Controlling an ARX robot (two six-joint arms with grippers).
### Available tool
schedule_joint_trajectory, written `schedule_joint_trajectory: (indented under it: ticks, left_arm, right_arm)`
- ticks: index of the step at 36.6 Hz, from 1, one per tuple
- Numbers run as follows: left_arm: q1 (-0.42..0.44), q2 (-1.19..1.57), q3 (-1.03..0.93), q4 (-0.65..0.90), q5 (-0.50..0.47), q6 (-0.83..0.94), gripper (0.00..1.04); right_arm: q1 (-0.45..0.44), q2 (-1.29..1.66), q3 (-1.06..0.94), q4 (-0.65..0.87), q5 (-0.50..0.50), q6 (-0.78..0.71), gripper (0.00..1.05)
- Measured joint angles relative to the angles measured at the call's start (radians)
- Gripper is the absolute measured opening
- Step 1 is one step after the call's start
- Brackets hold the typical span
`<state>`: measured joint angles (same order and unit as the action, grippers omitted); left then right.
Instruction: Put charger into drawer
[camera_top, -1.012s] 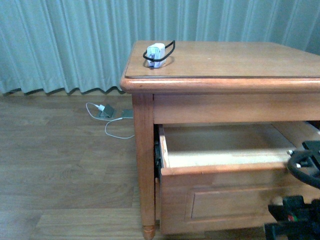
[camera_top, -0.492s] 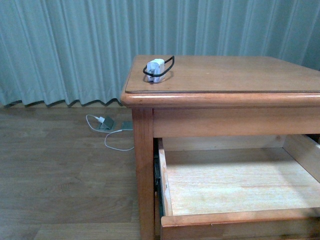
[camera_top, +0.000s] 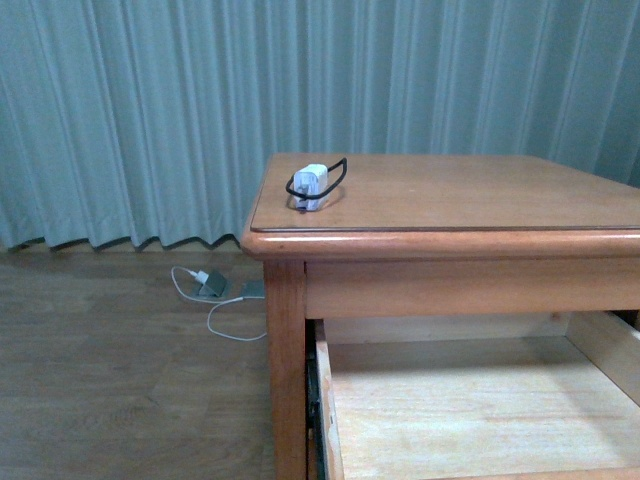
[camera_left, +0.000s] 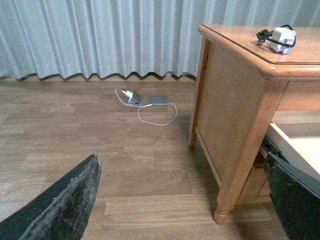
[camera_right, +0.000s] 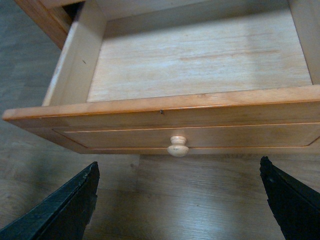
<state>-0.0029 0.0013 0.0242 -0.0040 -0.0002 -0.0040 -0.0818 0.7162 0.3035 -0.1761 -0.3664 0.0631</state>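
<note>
Charger (camera_top: 312, 186): sitting on top of the table (camera_top: 470, 195), near the table's front left corner and close to both edges there. Its thin black cable is looping around the white block. To the right of it and behind it, the tabletop is lying as bare wood.

Drawer (camera_right: 165, 107): standing pulled out from under the table's top. Its pale wooden bottom is showing from side wall to side wall, with open room between its rim and the table's apron above. A round pale knob (camera_right: 178, 146) is sitting at the middle of the panel front.

Left gripper (camera_left: 181, 165): hanging off the table's left side, over the floor (camera_top: 100, 380). Its fingers are spreading wide and gripping nothing.

Right gripper (camera_right: 178, 165): hanging in front of the drawer, at the table's front. Its fingers are spreading wide and gripping nothing, with the knob showing between them, touching neither.

Floor: brown wood boards running out to the left of the table.

White cable with a grey device (camera_top: 215, 285): lying on the floor left of the table, near the foot of the curtain.

Curtain (camera_top: 150, 110): pale blue-green, hanging in pleats behind the table.
</note>
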Motion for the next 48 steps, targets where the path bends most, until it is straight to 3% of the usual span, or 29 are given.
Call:
schedule_joint_trajectory:
  ticks: [5,13,16,18,21,28,30,33,46,48]
  left_arm:
    - [0.000,0.000,0.000,0.000,0.000,0.000,0.98]
    - [0.000,0.000,0.000,0.000,0.000,0.000,0.98]
    - [0.000,0.000,0.000,0.000,-0.003,0.000,0.98]
    - [0.000,0.000,0.000,0.000,0.000,0.000,0.98]
    - [0.000,0.000,0.000,0.000,0.000,0.000,0.98]
    - [0.000,0.000,0.000,0.000,0.000,0.000,0.98]
    - [0.000,0.000,0.000,0.000,0.000,0.000,0.98]
    - [0.000,0.000,0.000,0.000,0.000,0.000,0.98]
    - [0.000,0.000,0.000,0.000,0.000,0.000,0.98]
    - [0.000,0.000,0.000,0.000,0.000,0.000,0.98]
  right_arm:
    - [-0.103,-0.185,-0.006,-0.087,-0.097,-0.013,0.96]
    - [-0.124,-0.222,-0.013,-0.080,-0.088,-0.016,0.96]
    - [-0.043,-0.336,-0.177,0.287,0.200,-0.042,0.77]
    - [0.034,-0.384,-0.211,0.397,0.342,-0.049,0.65]
    - [0.075,-0.417,-0.227,0.404,0.357,-0.056,0.47]
    - [0.078,-0.460,-0.253,0.378,0.366,-0.058,0.17]
    - [0.078,-0.468,-0.254,0.375,0.366,-0.062,0.22]
    - [0.078,-0.471,-0.254,0.375,0.365,-0.062,0.40]
    - [0.078,-0.471,-0.254,0.375,0.366,-0.062,0.95]
    - [0.078,-0.471,-0.254,0.375,0.365,-0.061,0.97]
